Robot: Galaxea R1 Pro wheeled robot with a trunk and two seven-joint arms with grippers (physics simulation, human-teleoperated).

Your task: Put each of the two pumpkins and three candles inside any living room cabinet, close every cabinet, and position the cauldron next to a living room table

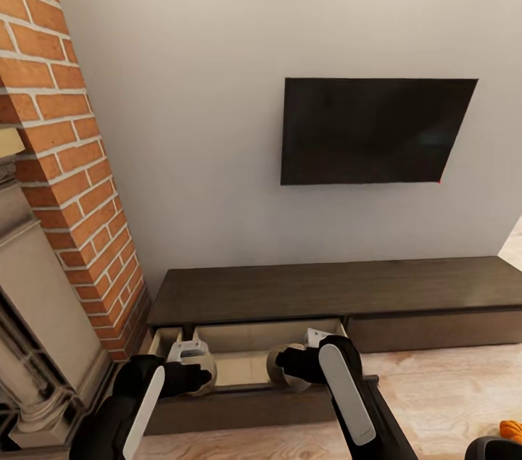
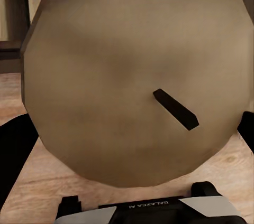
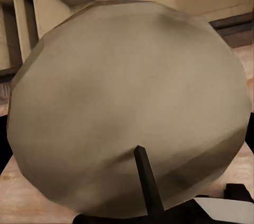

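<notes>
Beige round faceted candle with dark wick clamped between fingers of left gripper; "GALAXEA" lettering on gripper body reads upside down. Second beige round candle clamped in right gripper. Both over open pale-wood drawer of long low dark-brown wooden cabinet. Small orange pumpkin on floor, well right.

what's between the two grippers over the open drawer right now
In the head view, just the open drawer's pale bare floor shows between the left gripper and right gripper, each holding a round beige candle.
</notes>
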